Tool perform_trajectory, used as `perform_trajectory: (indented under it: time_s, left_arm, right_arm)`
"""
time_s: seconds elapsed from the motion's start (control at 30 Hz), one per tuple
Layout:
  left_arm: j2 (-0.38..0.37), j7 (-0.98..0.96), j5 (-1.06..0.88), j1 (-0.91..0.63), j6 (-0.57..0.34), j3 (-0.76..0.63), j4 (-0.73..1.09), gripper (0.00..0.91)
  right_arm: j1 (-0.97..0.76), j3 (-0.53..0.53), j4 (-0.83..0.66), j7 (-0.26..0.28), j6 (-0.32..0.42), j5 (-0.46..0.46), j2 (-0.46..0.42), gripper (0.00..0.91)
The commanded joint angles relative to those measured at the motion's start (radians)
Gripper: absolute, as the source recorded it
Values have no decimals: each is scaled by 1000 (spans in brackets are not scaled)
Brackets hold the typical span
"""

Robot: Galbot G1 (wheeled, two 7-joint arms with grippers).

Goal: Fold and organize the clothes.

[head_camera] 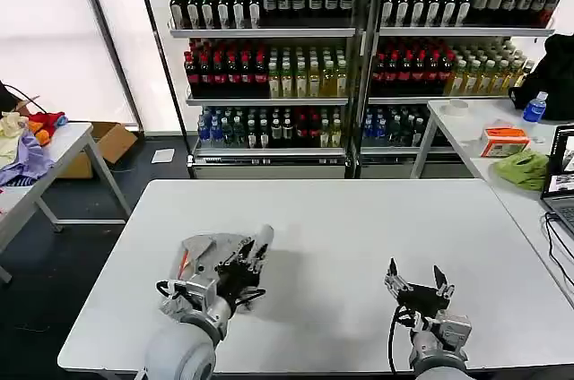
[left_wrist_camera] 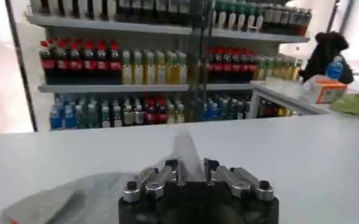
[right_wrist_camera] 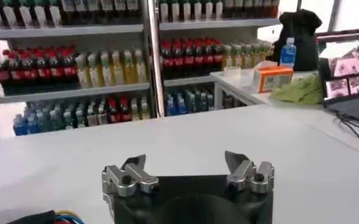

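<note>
Grey shirt [head_camera: 208, 253] lies bunched at about 8 o'clock on the white tabletop [head_camera: 359, 219], an orange stripe showing at its 9 o'clock edge; it reads as a loose heap, not a flat fold

Left gripper [head_camera: 240, 270] sits on the shirt's 3 o'clock side, jaws closed on a pinch of pale fabric that stands up between them in the left wrist view [left_wrist_camera: 187, 159]. Right gripper [head_camera: 419, 280] is well apart at about 5 o'clock on the tabletop, jaws wide open, holding nothing, bare tabletop under it

Likely step: drawing one edge of the shirt over to make a fold. To do it well, keep the pinch firm, lift only enough to clear the heap, carry the edge straight across, and bring the right gripper in to pin the far side so the cloth doesn't drag

No legible writing: bottle [head_camera: 269, 75] labels on the shelves at 12 o'clock and the orange box [head_camera: 504, 140] at 2 o'clock are too small to read
</note>
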State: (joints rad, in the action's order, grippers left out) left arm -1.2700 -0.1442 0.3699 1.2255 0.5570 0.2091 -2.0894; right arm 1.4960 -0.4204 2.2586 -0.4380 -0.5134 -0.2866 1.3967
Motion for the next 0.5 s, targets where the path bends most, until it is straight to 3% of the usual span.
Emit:
perform_trajectory:
  time_s: [0.03,0.2,0.37,0.5]
  left_arm:
    - [-27,-4,204,-41,-28,-27,-29,907]
    - [1,-35,118,-36,-26,82,-10,907]
    - [110,-58,-107,-10,-27,233,49,907]
    - [172,-82,-100,27,-20,312,37,907]
  right_arm:
    - [-63,75,-56,-1,-16,-63,8,907]
    - [-160,142,-138,-2,-19,-315,-7,907]
    - [-271,208,-256,1,-63,-460,-5,907]
    - [-364,270,-351,-19,-66,-545,5,907]
